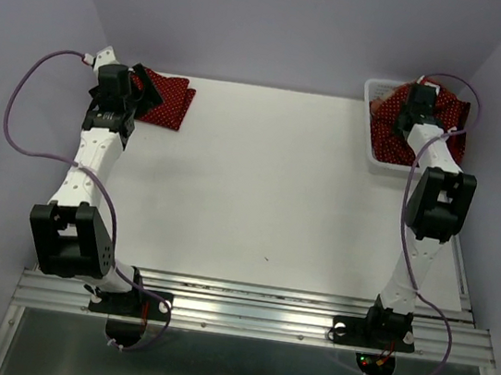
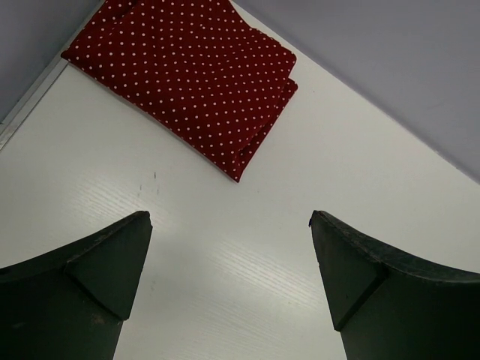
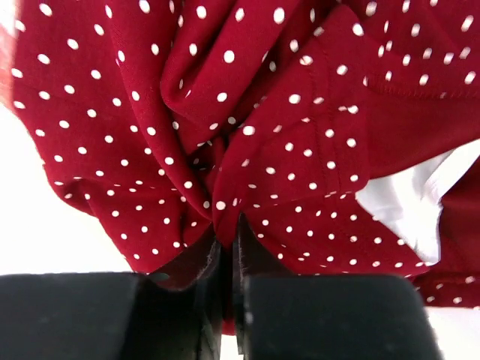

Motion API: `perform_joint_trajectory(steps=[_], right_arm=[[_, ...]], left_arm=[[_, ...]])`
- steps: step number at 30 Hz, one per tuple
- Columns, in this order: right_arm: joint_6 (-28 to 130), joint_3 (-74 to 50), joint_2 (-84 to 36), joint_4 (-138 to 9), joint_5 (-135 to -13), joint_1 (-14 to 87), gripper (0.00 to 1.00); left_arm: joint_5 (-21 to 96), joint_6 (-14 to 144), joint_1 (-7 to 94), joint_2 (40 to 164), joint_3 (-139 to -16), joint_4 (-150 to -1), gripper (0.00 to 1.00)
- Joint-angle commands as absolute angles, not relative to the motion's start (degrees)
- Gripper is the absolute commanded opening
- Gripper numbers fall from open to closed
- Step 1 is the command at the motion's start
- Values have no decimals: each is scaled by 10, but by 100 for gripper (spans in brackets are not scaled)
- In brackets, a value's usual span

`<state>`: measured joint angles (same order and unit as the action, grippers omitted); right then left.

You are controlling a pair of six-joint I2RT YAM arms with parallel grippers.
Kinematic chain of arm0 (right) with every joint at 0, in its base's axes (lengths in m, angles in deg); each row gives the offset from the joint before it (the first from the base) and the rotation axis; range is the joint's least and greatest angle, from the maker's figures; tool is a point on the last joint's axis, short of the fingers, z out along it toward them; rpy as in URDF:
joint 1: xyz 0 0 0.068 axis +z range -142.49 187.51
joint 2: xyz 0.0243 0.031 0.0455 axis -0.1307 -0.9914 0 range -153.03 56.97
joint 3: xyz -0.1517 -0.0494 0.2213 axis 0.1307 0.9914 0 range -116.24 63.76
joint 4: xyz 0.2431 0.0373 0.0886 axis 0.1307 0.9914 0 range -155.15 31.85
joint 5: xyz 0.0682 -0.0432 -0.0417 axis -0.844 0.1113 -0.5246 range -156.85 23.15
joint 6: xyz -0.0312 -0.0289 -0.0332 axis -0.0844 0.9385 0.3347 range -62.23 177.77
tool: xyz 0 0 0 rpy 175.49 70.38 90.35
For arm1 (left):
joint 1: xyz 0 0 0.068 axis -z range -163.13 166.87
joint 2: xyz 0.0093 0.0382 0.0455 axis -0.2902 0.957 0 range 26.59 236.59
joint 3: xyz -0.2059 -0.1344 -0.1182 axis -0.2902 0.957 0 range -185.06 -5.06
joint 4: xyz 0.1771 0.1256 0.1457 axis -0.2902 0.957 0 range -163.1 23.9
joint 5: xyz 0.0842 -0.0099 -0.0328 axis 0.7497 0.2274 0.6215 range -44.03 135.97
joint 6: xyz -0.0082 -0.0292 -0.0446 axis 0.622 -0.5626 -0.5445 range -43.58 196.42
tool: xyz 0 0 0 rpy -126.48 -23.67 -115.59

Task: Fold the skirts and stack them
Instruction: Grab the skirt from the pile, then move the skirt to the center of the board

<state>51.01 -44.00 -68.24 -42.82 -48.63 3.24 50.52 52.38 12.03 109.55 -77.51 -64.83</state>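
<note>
A dark red skirt with white polka dots (image 1: 168, 99) lies folded at the table's far left corner, and the left wrist view shows this folded skirt (image 2: 187, 75) flat on the white top. My left gripper (image 1: 148, 85) hovers just beside it, and its open jaws (image 2: 229, 217) hold nothing. A second polka-dot skirt (image 1: 390, 137) lies bunched in the white basket (image 1: 372, 121) at the far right. My right gripper (image 1: 421, 100) reaches down into the basket. Up close, the right gripper (image 3: 232, 225) is shut on a pinched fold of this crumpled skirt (image 3: 285, 112).
The basket stands against the back wall at the table's right edge. Grey walls close in the table (image 1: 267, 199) at the back and both sides. A purple cable (image 1: 18, 118) loops off the left arm, and another loops above the right arm.
</note>
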Motion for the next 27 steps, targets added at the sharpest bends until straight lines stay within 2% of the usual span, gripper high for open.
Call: perform_joint_trajectory(steps=[1,6,10,16,20,23,27], right_arm=[[542,-482,-622,-457,-515,36,3],[569,-472,-541,-468,-486,36,1],[609,-464,-468,-477,-508,36,1],[603,-465,-378,-481,-670,36,1],[580,-525,-368,-445,-879,47,2],[558,-580,-381,-432,-977,77,2],[560,-669,-407,-426,-979,157,1]], left_arm=[[503,508,121,1060,-770,-683,99],[498,494,125,1049,-755,-689,99],[488,486,127,1027,-735,-705,99],[411,477,127,1010,-683,-751,99],[386,475,127,1020,-680,-751,99],[357,478,128,1026,-677,-762,99],[342,471,128,1031,-682,-753,99]])
